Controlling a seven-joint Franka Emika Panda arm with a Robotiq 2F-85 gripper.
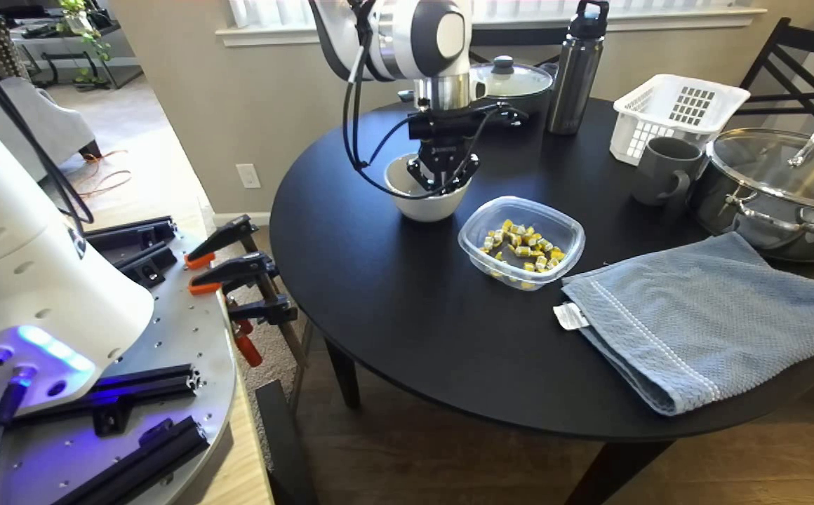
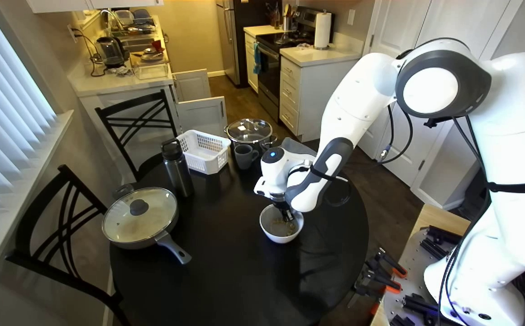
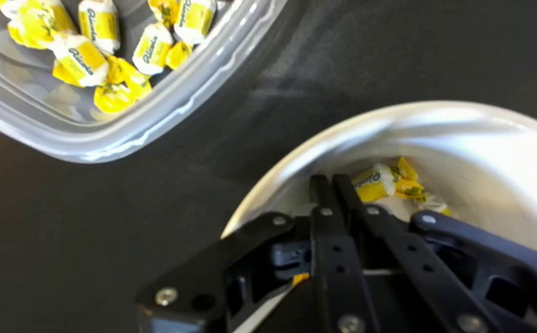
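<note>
In the wrist view my gripper (image 3: 330,179) reaches down inside a white bowl (image 3: 504,157), its two black fingers drawn almost together near the bowl's wall. Only a thin gap shows between the fingertips, and no object can be made out in it. Just right of the tips lie a few yellow-and-white wrapped candies (image 3: 374,183); the gripper's body hides part of the bowl. Both exterior views show the bowl (image 1: 426,210) with the gripper (image 2: 288,218) lowered into it. Beside it stands a clear plastic container (image 1: 476,256) with several more wrapped candies (image 3: 83,60).
A blue towel (image 1: 716,315) lies right of the container. Behind are a grey mug (image 1: 665,172), a steel pot (image 1: 765,221), a white basket (image 2: 202,158) and a tall bottle (image 2: 178,170). A lidded frying pan (image 2: 140,217) has its handle pointing inward.
</note>
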